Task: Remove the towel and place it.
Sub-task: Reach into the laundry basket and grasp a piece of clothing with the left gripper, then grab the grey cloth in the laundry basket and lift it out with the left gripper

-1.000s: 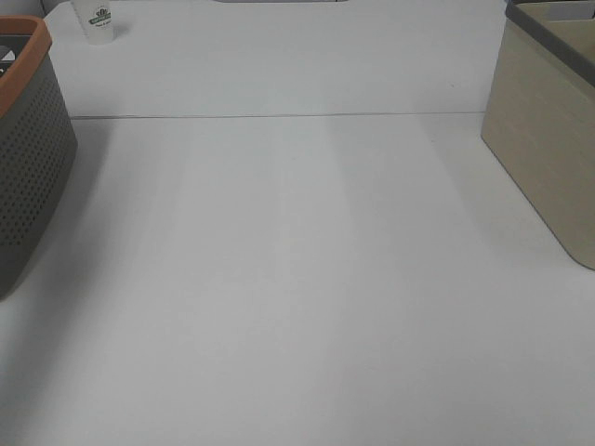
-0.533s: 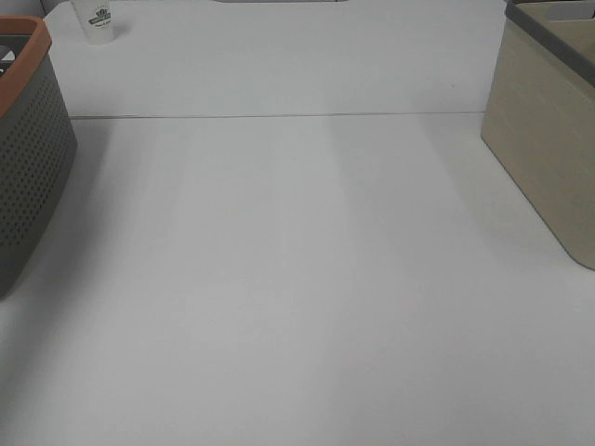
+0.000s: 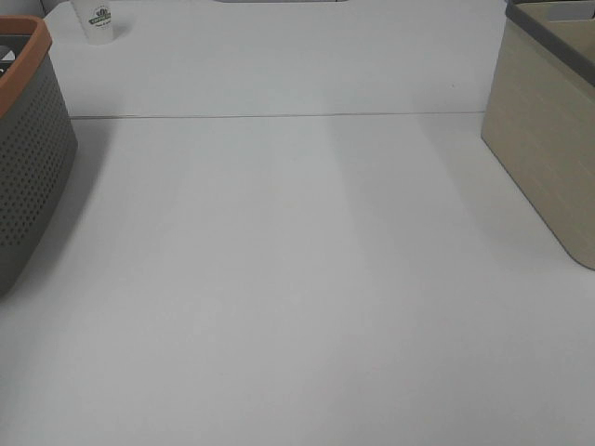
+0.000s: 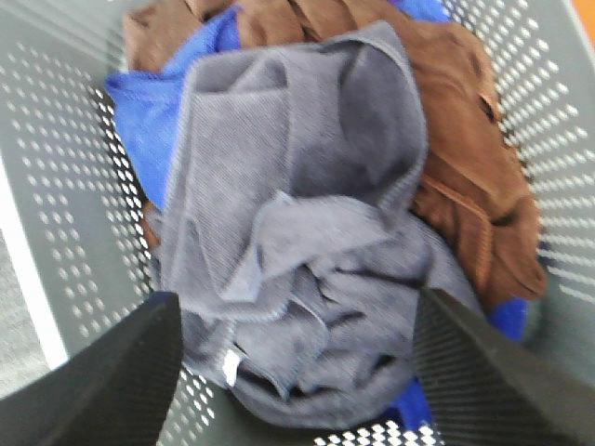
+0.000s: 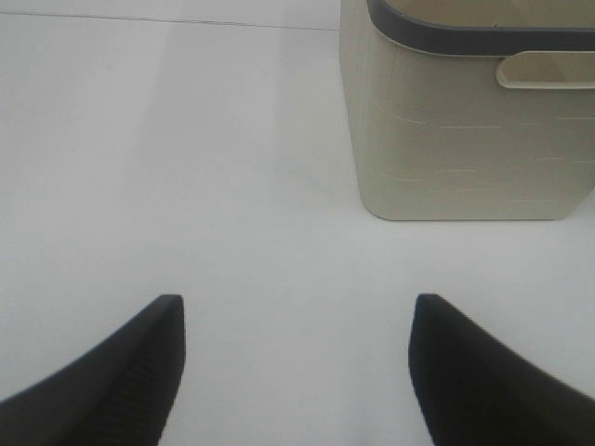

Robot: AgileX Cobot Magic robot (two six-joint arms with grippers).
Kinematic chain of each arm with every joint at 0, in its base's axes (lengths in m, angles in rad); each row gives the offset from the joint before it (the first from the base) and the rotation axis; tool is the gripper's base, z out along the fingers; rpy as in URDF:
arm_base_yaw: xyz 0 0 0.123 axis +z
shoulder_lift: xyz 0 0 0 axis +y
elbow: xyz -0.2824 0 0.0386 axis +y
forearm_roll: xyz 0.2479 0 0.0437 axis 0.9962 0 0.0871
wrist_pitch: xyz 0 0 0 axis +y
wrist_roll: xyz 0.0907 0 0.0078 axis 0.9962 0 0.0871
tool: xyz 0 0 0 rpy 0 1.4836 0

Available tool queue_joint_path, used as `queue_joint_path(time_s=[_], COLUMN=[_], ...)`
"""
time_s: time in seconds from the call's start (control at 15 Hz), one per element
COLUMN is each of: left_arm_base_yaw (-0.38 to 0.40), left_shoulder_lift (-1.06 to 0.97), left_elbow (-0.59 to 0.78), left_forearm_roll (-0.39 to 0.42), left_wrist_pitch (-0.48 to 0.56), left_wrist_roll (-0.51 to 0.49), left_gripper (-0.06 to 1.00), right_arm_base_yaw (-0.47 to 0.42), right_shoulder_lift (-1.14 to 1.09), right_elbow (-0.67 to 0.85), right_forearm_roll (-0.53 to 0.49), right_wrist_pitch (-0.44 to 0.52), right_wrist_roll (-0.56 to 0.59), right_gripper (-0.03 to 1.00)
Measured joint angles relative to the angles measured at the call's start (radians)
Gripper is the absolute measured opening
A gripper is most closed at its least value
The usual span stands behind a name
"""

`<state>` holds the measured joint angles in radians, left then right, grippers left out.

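In the left wrist view the dark grey towel (image 4: 297, 242) lies crumpled on top of a pile inside a perforated grey basket (image 4: 65, 186), its small white tag (image 4: 230, 369) showing. Under it lie a blue cloth (image 4: 149, 130) and a brown cloth (image 4: 465, 177). My left gripper (image 4: 296, 372) is open above the towel, one finger on each side, not touching it. My right gripper (image 5: 296, 362) is open and empty over the bare white table (image 5: 186, 167). Neither gripper shows in the exterior high view.
The grey basket with an orange rim (image 3: 28, 139) stands at the table's left edge. A beige bin with a dark rim (image 3: 548, 139) stands at the right, also in the right wrist view (image 5: 465, 111). A small white cup (image 3: 98, 20) stands at the back left.
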<state>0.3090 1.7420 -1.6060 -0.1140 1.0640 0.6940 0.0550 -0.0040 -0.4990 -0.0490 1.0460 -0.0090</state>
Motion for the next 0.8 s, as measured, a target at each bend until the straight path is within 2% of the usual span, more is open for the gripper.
queue_joint_path(time_s=[0.33,0.8], left_arm_base_yaw=[0.004,0.004], left_shoulder_lift=[0.095,0.223], left_elbow=[0.0,0.0], left_forearm_roll=[-0.026,-0.029], left_wrist_pitch=[-0.071,-0.102], left_wrist_roll=[0.058,0.081], left_gripper=[0.66,0.66], right_arm_base_yaw=[0.0,0.0], right_shoulder_lift=[0.0,0.0], right_elbow=[0.0,0.0], right_forearm_roll=[0.0,0.0], right_wrist_pitch=[0.0,0.0], right_wrist_roll=[0.0,0.0], right_gripper=[0.68,0.68])
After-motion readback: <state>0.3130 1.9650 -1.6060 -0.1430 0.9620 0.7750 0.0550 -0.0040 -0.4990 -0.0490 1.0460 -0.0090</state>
